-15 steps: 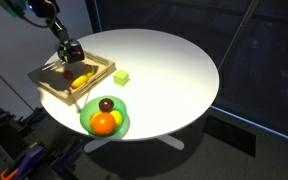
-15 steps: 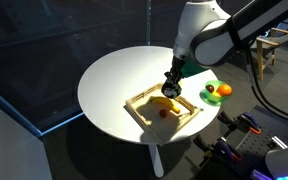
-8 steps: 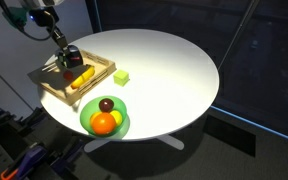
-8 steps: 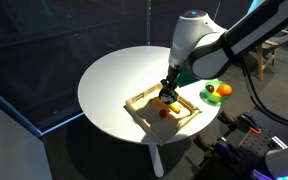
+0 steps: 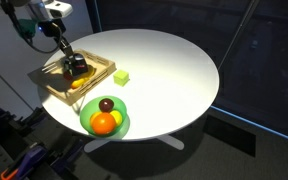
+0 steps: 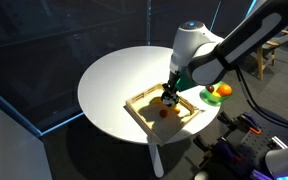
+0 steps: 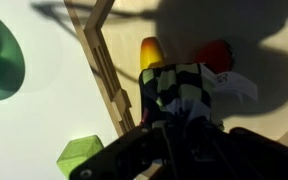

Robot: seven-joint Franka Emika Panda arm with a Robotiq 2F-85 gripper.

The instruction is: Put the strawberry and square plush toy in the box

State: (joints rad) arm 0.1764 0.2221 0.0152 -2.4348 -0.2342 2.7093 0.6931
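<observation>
You are holding the square plush toy (image 7: 182,88) clamped in the gripper (image 5: 75,65) low inside the box (image 7: 101,70), where the strawberry (image 7: 216,52) is already lying beside a yellow item (image 7: 151,50). Be easing down slowly and opening the jaws only once the toy is resting on the floor, clear of the rim and those two; whether it is touching yet is not showing. The toy is looking nearly square in the wrist view, offering no clear long axis, with its white tag (image 7: 236,86) pointing away from the wooden rim, below the strawberry.
</observation>
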